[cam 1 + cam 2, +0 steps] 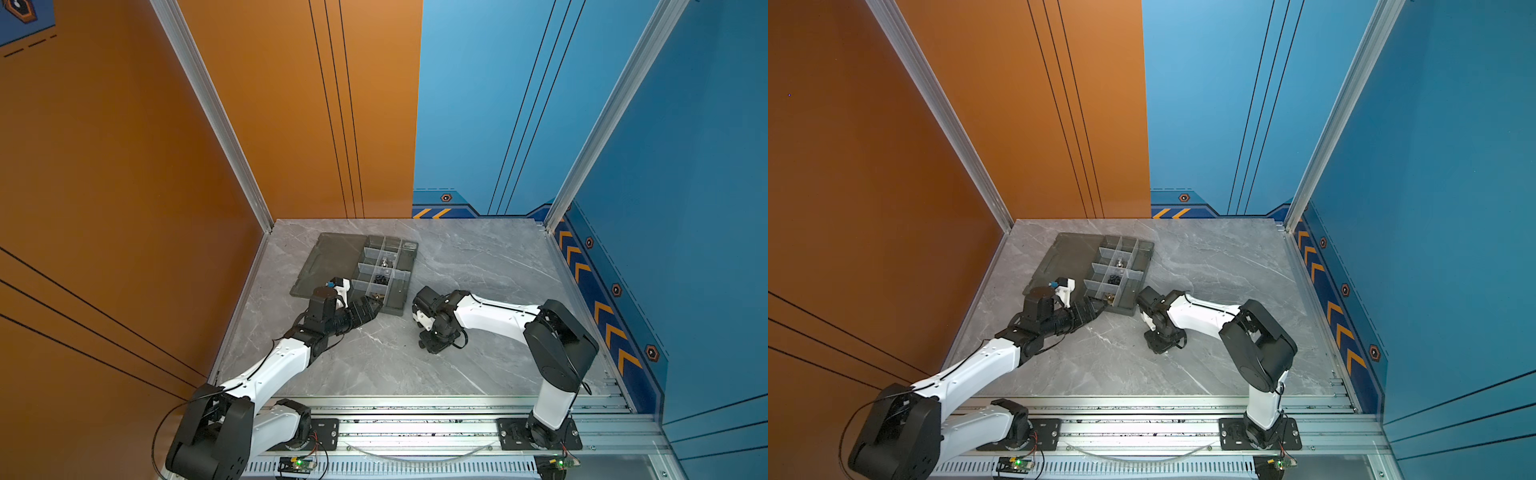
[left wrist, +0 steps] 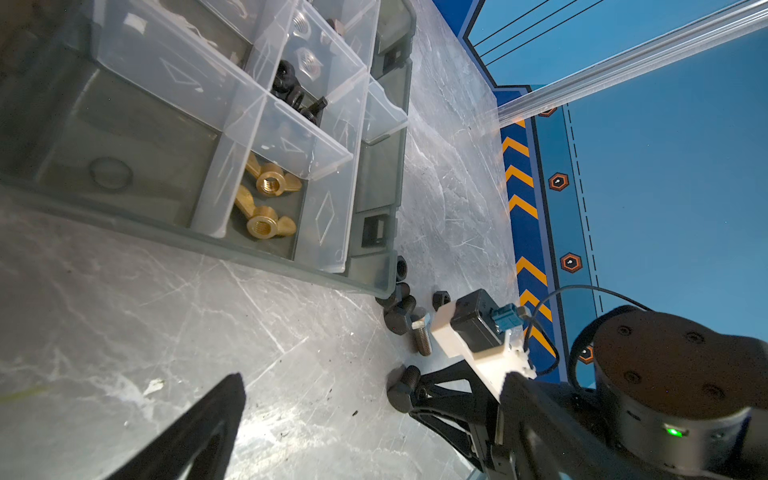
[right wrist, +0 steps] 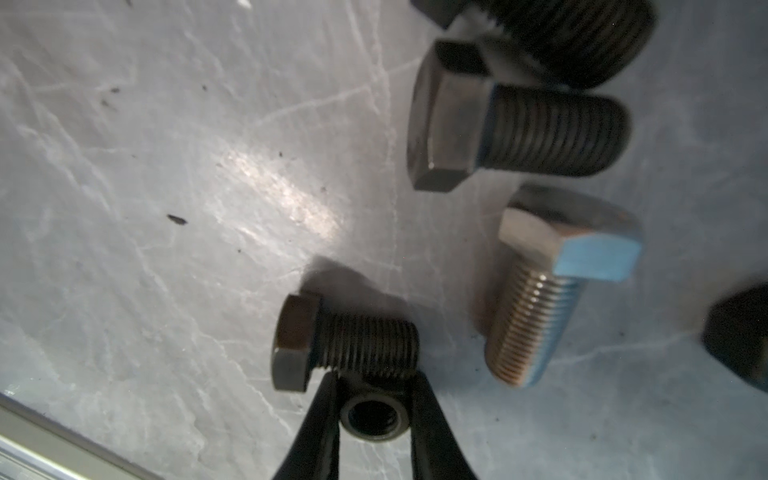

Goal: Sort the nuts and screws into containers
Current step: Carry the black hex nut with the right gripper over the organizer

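Right gripper (image 3: 374,379) is pinched in on a little black hex nut (image 3: 372,419) sitting on the marble-look table (image 3: 166,166), lower right of the tray (image 1: 398,300) in both top views. Probably light, hard, slick steel, so squeeze across opposite flats. A threaded black bolt (image 3: 347,345) touches it and may roll along. Shiny silver bolt (image 3: 552,291) sits just beside. Left gripper (image 1: 368,308) hangs wide open, empty, at the tray's near corner.

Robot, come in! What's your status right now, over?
Left gripper open, beside the tray. Right gripper pinching a black nut down on the table. Black bolt lying right against the fingertips; may get nudged.
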You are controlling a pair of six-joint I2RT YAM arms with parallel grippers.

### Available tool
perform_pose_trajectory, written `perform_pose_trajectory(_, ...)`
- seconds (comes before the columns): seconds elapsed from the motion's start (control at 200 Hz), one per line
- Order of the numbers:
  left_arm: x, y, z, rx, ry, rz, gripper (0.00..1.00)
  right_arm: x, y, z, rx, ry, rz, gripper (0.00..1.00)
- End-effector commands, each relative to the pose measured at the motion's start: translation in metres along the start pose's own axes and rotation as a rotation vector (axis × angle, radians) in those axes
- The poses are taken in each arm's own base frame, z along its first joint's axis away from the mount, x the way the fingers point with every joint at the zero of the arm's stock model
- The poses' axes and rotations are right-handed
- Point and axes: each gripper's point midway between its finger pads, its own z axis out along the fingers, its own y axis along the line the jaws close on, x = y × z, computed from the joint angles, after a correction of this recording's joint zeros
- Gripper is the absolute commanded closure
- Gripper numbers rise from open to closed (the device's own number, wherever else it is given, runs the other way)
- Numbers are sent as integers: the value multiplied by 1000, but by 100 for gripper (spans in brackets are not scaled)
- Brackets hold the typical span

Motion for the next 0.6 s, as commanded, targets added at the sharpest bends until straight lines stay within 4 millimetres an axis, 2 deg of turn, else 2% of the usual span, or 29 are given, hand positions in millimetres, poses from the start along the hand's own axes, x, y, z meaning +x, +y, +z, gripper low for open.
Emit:
perform_pose_trajectory(0.0, -3, -6, -1, 12, -10, 11, 2, -8, 8, -30, -82, -48, -13, 97)
perform_pose_trajectory(0.15, -3, -8, -2, 19, -14, 14, 2, -42, 11, -78, -144, -183, -40, 99)
perform_pose_trajectory(0.18, -4, -9, -2, 25, -15, 12, 2, -55, 2, -89, -149, -223, -20, 99)
perform_pose_trajectory(0.355, -4, -13, -3, 49, -21, 12, 2, -122, -4, -138, -157, -403, -49, 100)
perform_pose_trajectory(0.496, -4, -12, -5, 47, -25, 12, 2, -177, -12, -160, -167, -532, -35, 100)
perform_pose_trajectory(0.576, -5, -13, -6, 48, -29, 16, 2, -208, -21, -162, -179, -590, -5, 100)
perform_pose_trajectory(0.596, -5, -13, -6, 50, -29, 16, 2, -219, -22, -170, -182, -626, -1, 100)
